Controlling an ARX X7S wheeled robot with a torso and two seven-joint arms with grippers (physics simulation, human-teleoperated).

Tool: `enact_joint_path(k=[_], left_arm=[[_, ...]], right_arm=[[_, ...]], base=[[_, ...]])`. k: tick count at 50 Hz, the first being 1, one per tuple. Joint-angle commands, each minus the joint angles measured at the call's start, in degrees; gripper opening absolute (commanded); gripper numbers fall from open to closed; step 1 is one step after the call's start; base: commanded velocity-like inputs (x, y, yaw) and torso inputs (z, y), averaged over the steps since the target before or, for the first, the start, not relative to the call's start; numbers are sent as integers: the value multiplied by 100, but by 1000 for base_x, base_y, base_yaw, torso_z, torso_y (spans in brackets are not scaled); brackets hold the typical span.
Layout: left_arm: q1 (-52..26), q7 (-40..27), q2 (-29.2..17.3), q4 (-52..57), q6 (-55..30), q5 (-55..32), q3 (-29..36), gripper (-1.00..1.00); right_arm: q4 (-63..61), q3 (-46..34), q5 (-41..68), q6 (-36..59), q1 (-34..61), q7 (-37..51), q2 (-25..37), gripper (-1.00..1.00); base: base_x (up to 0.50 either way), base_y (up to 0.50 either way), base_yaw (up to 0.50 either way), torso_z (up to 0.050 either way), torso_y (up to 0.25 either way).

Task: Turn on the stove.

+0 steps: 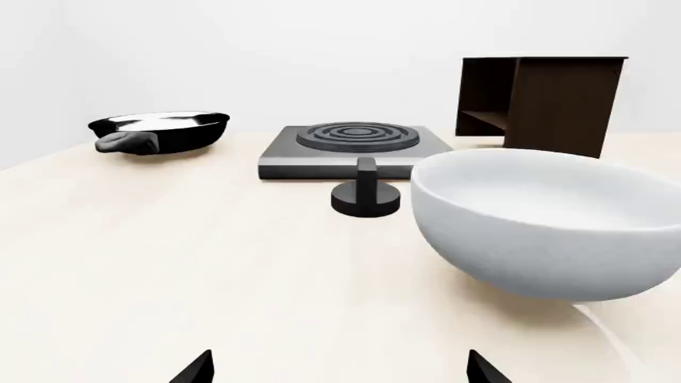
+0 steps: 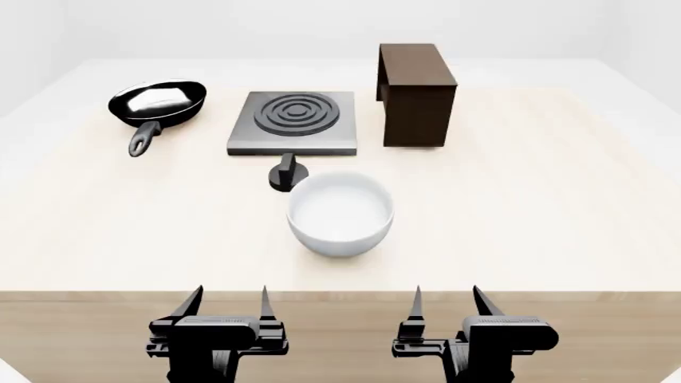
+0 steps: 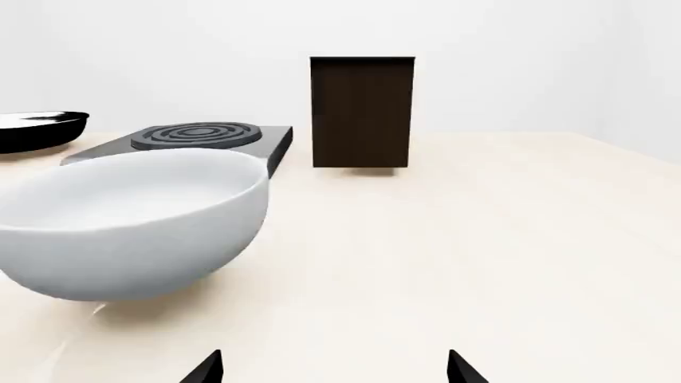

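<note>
Two grippers, both spread apart, low in the head frame.
Left gripper (image 2: pixel 226 307) and right gripper (image 2: pixel 445 306) hold nothing; above sit white bowl (image 2: pixel 340 214), knob (image 2: pixel 286 175), then stove (image 2: pixel 293 122) upper centre.

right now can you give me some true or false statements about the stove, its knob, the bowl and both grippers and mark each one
1. The knob lies between the stove and the white bowl. True.
2. The frying pan sits on the burner. False: it rests on the table to the left of the stove in the head view.
3. The left gripper is shut on the knob. False: it is open, at the near table edge, touching nothing.
4. The right gripper is open and holds nothing. True.
5. The wooden box stands left of the stove. False: it stands to its right.
</note>
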Motion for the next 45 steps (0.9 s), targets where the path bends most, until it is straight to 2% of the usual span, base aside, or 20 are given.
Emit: enact_joint_path(k=[1,15,45], left_arm=[[-2,-108,-92,1,-1,-92,108,100],[-10,-344,-305,-9,1,-294,349,100],[-31,-594,-523,-57,52,-498,609,100]], right_arm=[[-57,-71,54,50,-7,71,54,100],[-111,-325,335,-5,-52,336,284,100],[-31,-589,516,-61,-7,635,508,100]], base=[[0,0,0,0,0],[0,22,0,0,0],[0,500,0,0,0]])
